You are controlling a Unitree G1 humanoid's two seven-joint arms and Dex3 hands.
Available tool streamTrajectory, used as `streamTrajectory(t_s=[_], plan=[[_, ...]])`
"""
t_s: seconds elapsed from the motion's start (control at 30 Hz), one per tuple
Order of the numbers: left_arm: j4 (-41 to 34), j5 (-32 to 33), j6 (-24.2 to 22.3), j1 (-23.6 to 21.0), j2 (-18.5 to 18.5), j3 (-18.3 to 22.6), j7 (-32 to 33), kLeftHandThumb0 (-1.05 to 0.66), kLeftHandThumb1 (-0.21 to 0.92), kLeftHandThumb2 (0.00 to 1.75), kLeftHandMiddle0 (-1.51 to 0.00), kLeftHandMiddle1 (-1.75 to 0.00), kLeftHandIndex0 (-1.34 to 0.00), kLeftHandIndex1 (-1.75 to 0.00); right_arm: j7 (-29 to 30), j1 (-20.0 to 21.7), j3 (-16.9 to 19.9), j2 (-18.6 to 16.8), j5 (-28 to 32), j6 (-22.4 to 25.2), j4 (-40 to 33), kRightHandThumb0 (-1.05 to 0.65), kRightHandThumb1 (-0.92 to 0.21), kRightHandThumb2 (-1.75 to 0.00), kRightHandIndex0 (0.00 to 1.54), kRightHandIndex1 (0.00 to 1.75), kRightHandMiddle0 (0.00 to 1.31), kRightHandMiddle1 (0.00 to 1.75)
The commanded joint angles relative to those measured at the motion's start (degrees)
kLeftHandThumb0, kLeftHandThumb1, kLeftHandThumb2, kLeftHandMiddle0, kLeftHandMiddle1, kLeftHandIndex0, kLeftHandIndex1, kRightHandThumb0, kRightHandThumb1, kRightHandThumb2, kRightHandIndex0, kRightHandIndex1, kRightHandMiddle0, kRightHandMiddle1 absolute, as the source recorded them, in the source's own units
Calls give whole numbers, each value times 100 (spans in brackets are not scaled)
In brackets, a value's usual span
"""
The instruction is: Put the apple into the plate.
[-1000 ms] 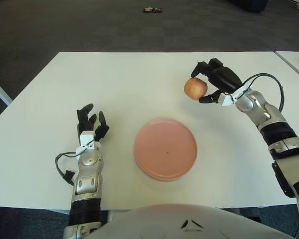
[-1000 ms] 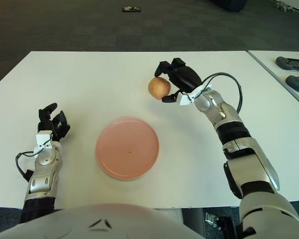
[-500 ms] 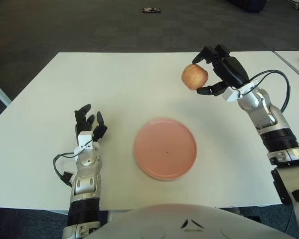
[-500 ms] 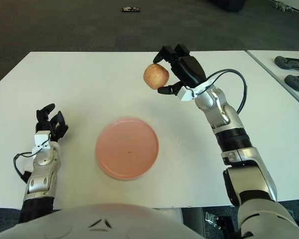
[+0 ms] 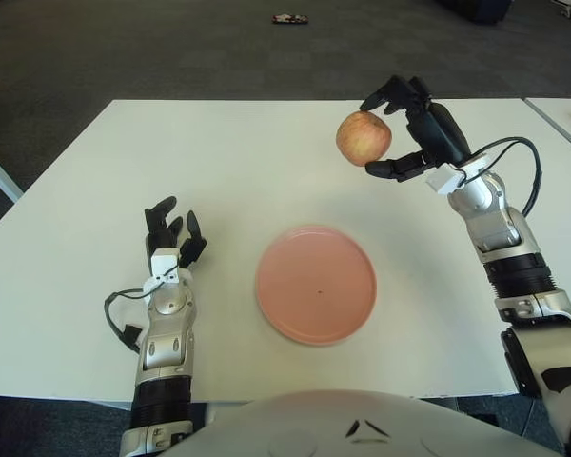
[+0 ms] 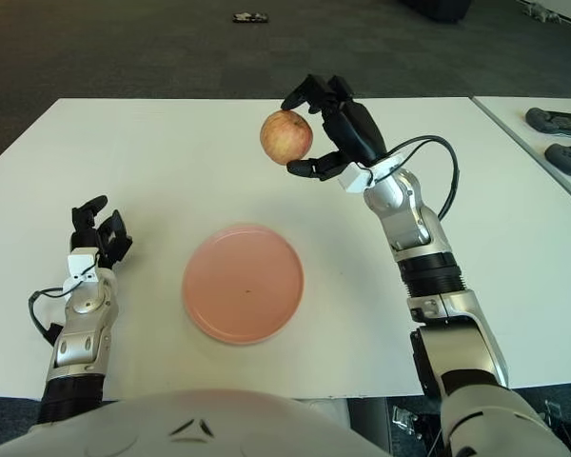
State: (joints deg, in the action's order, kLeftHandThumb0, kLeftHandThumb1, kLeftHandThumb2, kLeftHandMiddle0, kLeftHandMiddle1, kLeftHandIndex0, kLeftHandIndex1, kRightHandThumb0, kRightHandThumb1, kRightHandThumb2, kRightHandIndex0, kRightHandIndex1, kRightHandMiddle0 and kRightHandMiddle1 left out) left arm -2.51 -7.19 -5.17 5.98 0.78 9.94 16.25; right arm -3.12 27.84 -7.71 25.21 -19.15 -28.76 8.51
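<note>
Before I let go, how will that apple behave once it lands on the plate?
The apple is round, so it will probably roll once released. The plate looks shallow with a low rim, which may not stop it if dropped from height. The right hand holds it well above the table, behind the plate; lowering first seems wiser. The left hand rests open.

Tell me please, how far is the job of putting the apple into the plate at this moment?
Done: the apple is off the table, gripped by the right hand. In hand: it is held in the air beyond the pink plate, not above it. Left: carry it over the plate, lower it and let go; the plate holds nothing yet. The left hand rests on the table, fingers open.
</note>
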Motion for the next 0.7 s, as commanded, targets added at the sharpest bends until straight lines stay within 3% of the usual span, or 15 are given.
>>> streamTrajectory(t_s=[0.0,0.3,0.67], plan=[[11,-8,-57,-96,-45,-2,-15,-70,92,78,-34,-37,0,-101,-219,-142,-1,-85,292,-101,-252,-47,-33,-129,122,175,60,175],[36,-6,-57,-120,-35,4,0,-70,92,78,-35,-38,0,-102,-923,-385,-46,-89,775,-222,-596,-48,-32,-131,115,175,61,175],[-5,-31,-108,-130,-38,-20,-6,-70,92,77,-35,-37,0,-103,-2070,-1208,-322,245,1293,-289,-1481,-47,-35,-127,103,175,58,175]])
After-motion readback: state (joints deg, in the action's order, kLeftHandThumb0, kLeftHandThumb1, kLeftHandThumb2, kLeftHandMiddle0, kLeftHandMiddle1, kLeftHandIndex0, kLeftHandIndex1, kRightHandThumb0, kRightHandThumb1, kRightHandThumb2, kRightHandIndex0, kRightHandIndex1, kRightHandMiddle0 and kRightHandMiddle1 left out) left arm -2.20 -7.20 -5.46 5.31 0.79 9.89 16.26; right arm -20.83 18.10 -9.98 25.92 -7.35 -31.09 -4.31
